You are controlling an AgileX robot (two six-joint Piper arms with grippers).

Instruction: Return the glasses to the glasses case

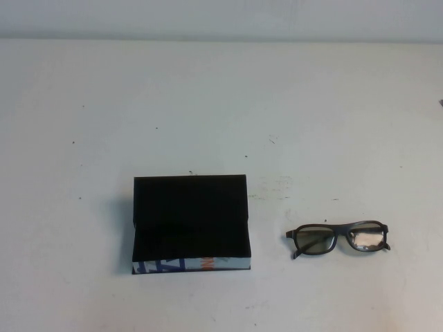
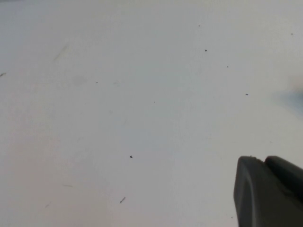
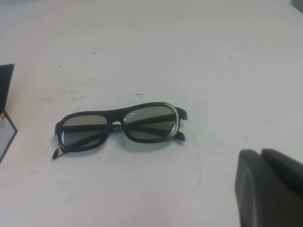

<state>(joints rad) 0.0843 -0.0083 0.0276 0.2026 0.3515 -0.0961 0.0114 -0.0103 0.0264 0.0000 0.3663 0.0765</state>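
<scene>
Glasses out, case open, both arms parked

I see the glasses (image 1: 338,238) folded on the counter (image 1: 221,104) right of the open glasses case (image 1: 190,223); right gripper (image 3: 270,189) hovers near them, left gripper (image 2: 267,191) over bare counter; both are shut.

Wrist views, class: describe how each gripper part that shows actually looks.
Left gripper: a matte black, blocky piece with rounded corners, over the white table. Right gripper: the same matte black rounded block. No cables, markings or sleeves show. Neither arm appears in the high view.
</scene>
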